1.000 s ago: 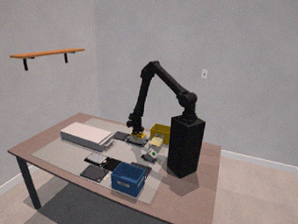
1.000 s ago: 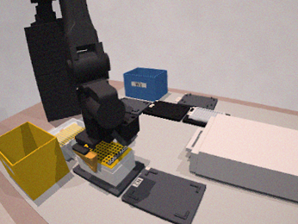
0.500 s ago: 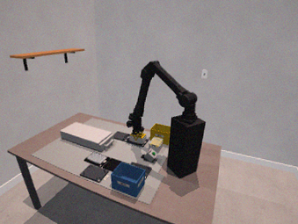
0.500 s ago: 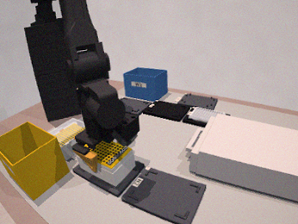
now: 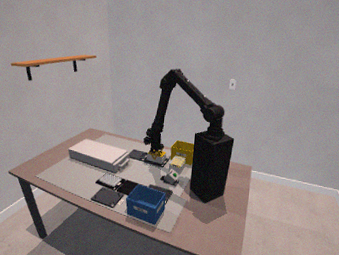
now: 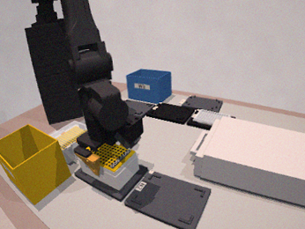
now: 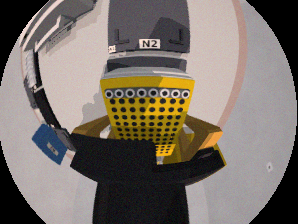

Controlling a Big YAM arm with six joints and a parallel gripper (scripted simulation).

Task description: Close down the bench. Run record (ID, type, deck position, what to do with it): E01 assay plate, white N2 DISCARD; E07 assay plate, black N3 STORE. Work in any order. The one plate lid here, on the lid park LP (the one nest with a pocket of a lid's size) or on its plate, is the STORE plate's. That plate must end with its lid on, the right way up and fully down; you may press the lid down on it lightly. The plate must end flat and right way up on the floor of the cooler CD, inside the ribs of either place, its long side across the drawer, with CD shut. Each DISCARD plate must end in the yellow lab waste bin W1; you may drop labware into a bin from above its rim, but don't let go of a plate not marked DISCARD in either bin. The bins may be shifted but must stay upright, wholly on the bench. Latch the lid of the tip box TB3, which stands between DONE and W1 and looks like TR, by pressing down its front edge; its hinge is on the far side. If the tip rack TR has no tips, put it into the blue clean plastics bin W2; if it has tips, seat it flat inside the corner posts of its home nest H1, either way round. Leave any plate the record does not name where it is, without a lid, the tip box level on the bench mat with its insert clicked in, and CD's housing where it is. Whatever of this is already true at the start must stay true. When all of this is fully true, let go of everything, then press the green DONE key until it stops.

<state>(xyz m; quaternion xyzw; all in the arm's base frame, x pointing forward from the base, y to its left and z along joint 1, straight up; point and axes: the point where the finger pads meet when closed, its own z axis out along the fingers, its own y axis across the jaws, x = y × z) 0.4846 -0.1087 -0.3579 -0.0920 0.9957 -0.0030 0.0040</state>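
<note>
Wrist: yellow-topped tip rack (image 7: 147, 113) (holes mostly dark)

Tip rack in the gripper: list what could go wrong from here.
1. The gripper is clamped on the tip rack, which shows a row of tips along one edge; tilting could spill them.
2. With tips, it belongs in its home nest, not the blue bin.
3. The yellow bin stands close; a swing might knock it.

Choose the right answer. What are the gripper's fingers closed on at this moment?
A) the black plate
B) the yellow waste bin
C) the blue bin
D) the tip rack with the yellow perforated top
D: the gripper straddles the tip rack, its fingers against the rack's sides.
</note>
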